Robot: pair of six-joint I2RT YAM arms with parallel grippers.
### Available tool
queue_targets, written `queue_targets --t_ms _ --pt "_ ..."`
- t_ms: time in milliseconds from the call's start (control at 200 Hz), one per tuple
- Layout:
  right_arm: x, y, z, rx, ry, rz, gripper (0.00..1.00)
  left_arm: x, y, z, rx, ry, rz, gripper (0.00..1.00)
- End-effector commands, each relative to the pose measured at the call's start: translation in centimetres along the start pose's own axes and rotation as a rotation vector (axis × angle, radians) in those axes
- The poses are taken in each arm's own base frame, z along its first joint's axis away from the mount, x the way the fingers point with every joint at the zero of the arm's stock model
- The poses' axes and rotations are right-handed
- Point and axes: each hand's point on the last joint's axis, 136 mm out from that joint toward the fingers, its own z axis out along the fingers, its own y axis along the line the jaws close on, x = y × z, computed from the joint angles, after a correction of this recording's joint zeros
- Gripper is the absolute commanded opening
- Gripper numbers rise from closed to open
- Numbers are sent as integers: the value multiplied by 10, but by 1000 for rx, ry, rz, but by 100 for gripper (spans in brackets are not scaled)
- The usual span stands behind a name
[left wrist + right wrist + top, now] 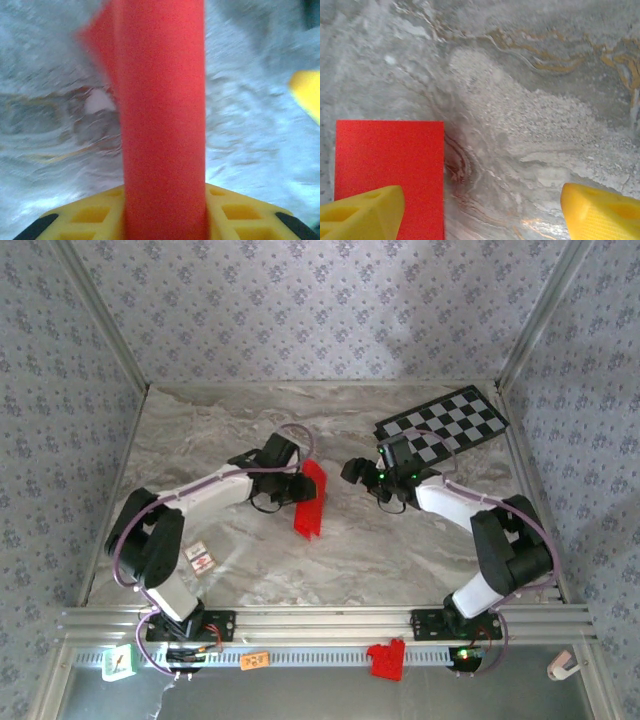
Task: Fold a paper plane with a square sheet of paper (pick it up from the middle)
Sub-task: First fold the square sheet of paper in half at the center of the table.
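Top camera looks down from behind; wrist cameras closely face the table (200, 430), sharing the red paper (165, 125).

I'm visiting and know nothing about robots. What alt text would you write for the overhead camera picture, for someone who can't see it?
Seen from above, the left end effector of a two-armed robot holds up a long, folded piece of red paper over a marble table. The right end effector sits open beside it, and a checkered board lies at the far right.

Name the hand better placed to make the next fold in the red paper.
Right, probably: the left hand is shut on the red paper, which hangs from it; the right hand is open beside it, empty.
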Motion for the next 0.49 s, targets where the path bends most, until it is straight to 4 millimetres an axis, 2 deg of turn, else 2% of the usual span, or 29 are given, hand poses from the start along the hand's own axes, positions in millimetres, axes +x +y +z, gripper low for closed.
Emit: queue_targets --t_ms 0,90,235,390,490 --pt "-8 19 -10 -101 -43 -24 83 -9 -33 -1 234 3 -45 36" --pt "-3 30 -10 -159 -5 -55 83 -15 -27 10 242 -4 -95 35" --pt "5 30 -3 -182 40 -47 79 -19 -8 31 199 -21 -174 34" --pt "17 26 7 -171 87 -36 75 -12 25 42 84 -46 -197 32" --pt "23 23 14 -150 115 -29 71 -5 38 45 31 -38 -188 31"
